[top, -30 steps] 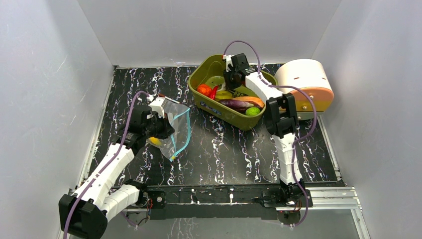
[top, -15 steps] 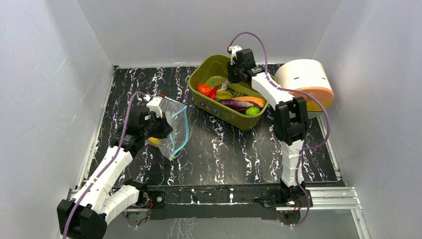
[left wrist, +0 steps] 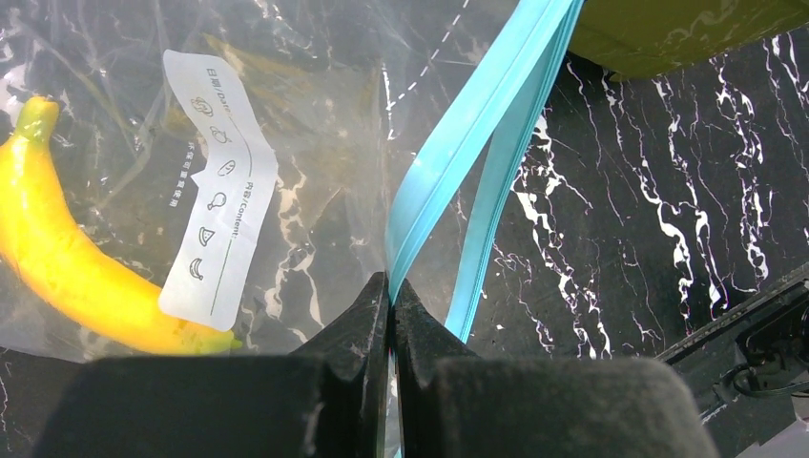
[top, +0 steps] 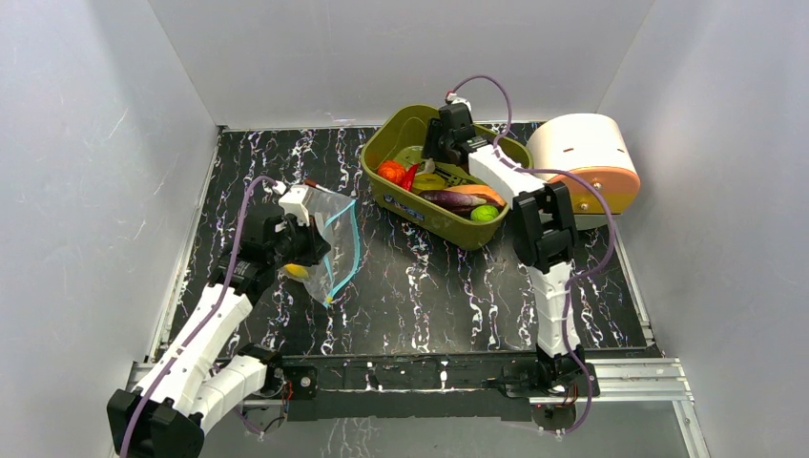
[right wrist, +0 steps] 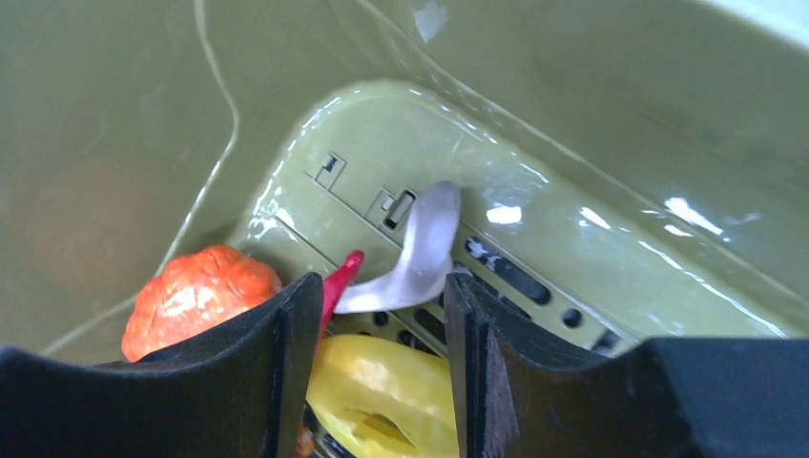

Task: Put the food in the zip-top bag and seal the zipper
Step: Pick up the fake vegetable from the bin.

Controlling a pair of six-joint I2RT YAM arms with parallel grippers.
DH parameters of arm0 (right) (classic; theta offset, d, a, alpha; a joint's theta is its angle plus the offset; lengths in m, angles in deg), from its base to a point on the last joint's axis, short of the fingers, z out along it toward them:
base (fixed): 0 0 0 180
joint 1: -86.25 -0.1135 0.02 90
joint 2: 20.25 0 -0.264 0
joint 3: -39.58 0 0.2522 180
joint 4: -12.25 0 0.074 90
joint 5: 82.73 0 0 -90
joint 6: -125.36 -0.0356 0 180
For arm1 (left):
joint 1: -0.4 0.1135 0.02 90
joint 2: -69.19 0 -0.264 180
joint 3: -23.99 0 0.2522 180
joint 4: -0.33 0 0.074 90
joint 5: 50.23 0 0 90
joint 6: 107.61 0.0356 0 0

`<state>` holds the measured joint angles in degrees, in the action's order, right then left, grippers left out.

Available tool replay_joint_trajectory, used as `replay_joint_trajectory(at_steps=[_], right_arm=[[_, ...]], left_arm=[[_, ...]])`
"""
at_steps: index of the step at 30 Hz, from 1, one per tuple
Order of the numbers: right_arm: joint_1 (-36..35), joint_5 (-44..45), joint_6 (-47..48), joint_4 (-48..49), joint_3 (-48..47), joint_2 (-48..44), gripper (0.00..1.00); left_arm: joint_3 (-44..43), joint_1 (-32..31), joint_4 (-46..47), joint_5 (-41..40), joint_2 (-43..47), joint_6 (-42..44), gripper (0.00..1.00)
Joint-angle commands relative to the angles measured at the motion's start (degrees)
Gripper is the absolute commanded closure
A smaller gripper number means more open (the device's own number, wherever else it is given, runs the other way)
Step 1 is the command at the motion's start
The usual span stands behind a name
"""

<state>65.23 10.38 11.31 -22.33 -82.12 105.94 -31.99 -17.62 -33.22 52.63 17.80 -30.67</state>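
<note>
Food (top: 456, 198) is lying just below the right jaws, half parted and empty, inside the olive tub (top: 421, 213): red chili (right wrist: 343, 275) tip between them, tomato (right wrist: 196, 303) leftward. Left jaws are pinching the zipper (left wrist: 458, 153), holding the zip-top bag (left wrist: 315, 114) with a banana (left wrist: 76, 277) inside

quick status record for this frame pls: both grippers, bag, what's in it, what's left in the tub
left gripper: shut on the zipper, pinching one lip
right gripper: open, holding nothing, over the tub
bag: mouth open, not sealed
in bag: banana
in tub: tomato, chili, eggplant, carrot, green fruit, whitish piece
nearest right gripper: whitish piece and chili tip
task: not finished
</note>
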Motion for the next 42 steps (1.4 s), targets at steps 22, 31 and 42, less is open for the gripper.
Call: replay_joint_trajectory(at_steps=[22, 31, 42], right_arm=[[-0.15, 6.79, -5.28, 0.63, -9.66, 7.98, 0.67], [-0.15, 6.76, -2.59, 0.98, -9.69, 5.89, 1.00], [-0.16, 1.98, 0.66, 11.05, 7.17, -8.21, 1.00]], left_arm=[[0.13, -0.20, 0.10, 0.66, 3.66, 0.48, 1.00], [0.12, -0.19, 0.26, 0.31, 3.97, 0.57, 1.00], [-1.67, -0.23, -0.51, 0.44, 4.80, -3.33, 1.00]])
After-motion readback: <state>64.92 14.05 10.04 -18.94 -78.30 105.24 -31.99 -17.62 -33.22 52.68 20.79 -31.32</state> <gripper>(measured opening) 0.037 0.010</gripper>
